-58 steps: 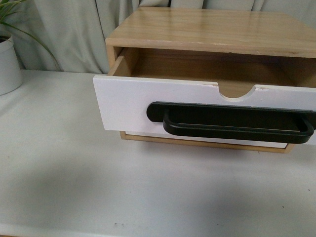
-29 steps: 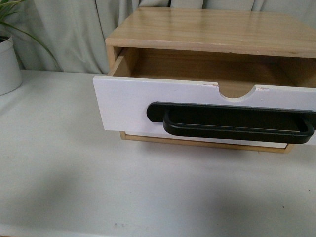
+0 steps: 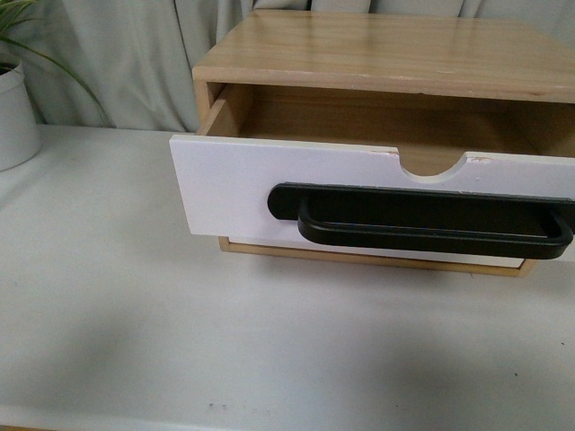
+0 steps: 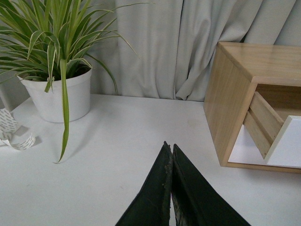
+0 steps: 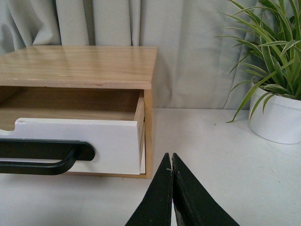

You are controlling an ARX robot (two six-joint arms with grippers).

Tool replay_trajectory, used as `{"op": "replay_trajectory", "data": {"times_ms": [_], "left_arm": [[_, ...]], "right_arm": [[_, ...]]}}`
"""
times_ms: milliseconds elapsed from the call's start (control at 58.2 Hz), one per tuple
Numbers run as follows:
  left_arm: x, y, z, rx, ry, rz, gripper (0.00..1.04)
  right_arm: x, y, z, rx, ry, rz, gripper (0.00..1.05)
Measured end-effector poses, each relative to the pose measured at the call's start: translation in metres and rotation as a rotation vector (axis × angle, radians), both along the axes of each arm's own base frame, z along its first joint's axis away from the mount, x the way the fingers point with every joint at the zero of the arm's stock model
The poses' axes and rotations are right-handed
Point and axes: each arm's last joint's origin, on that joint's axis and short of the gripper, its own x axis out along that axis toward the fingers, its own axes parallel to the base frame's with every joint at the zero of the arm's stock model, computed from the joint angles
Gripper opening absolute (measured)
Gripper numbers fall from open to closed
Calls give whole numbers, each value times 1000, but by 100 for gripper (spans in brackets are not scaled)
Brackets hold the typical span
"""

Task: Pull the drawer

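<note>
Comparison of the front view across the interval finds almost no change. The drawer (image 3: 269, 193) sits a trace higher in frame than before, its black handle (image 3: 422, 220) likewise, a marginal shift. Its extension from the wooden cabinet (image 3: 386, 54) is otherwise as recorded earlier.

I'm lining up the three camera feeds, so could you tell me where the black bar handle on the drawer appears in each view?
Front view: the black bar handle runs across the white drawer front, centre to right edge.
Left wrist view: handle not visible; only the drawer's wooden side and a corner of its front show.
Right wrist view: the handle's end sits at the left edge.
Shared landmark: the wooden cabinet top.
</note>
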Motion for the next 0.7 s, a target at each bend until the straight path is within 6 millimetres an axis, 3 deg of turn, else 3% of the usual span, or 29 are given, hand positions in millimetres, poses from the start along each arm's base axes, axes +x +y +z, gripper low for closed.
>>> {"op": "replay_trajectory", "data": {"times_ms": [584, 618, 704], "left_arm": [[-7, 0, -1, 0, -12, -1, 4], [-7, 0, -1, 0, -12, -1, 5], [-7, 0, -1, -2, -12, -1, 20]], "right_arm": [[0, 0, 0, 0, 0, 0, 1], [0, 0, 0, 0, 0, 0, 4], [0, 0, 0, 0, 0, 0, 20]]}}
